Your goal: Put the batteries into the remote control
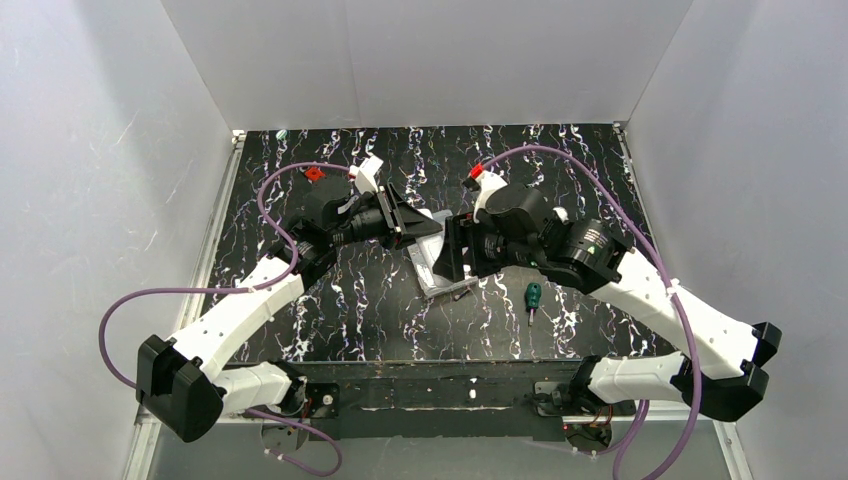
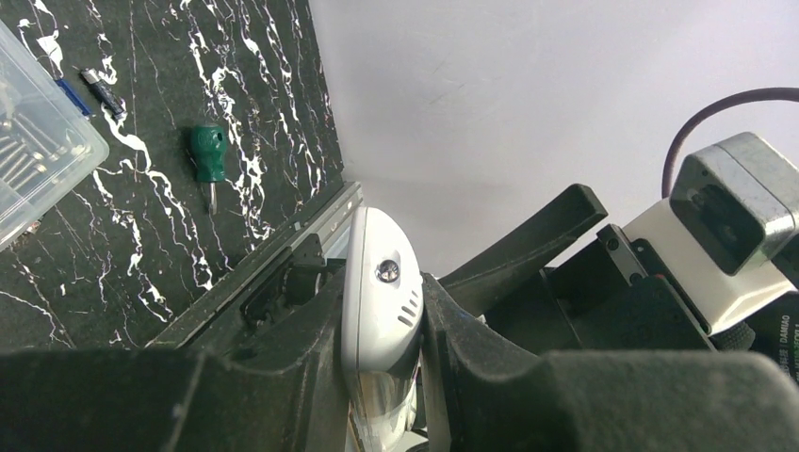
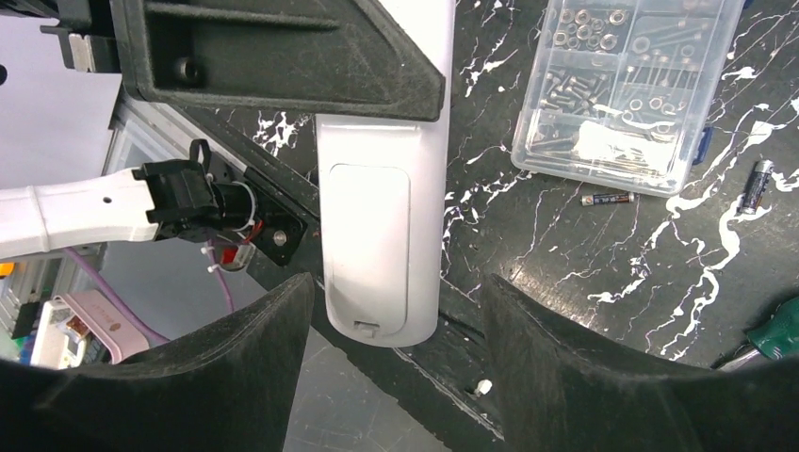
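My left gripper (image 2: 382, 325) is shut on the white remote control (image 2: 379, 282) and holds it edge-on above the table. In the right wrist view the remote control (image 3: 377, 217) shows its back, with the battery cover (image 3: 367, 250) closed, hanging down from the left gripper's fingers (image 3: 283, 56). My right gripper (image 3: 396, 287) is open, its jaws standing either side of the remote's lower end without touching it. Two batteries (image 3: 608, 199) (image 3: 757, 185) lie on the table beside the clear box. In the top view the left gripper (image 1: 415, 225) and right gripper (image 1: 452, 250) meet at the table's middle.
A clear compartment box of screws (image 3: 627, 85) lies on the black marbled table (image 1: 350, 300), under the grippers in the top view (image 1: 440, 280). A green-handled screwdriver (image 1: 533, 296) lies to its right. White walls enclose the table.
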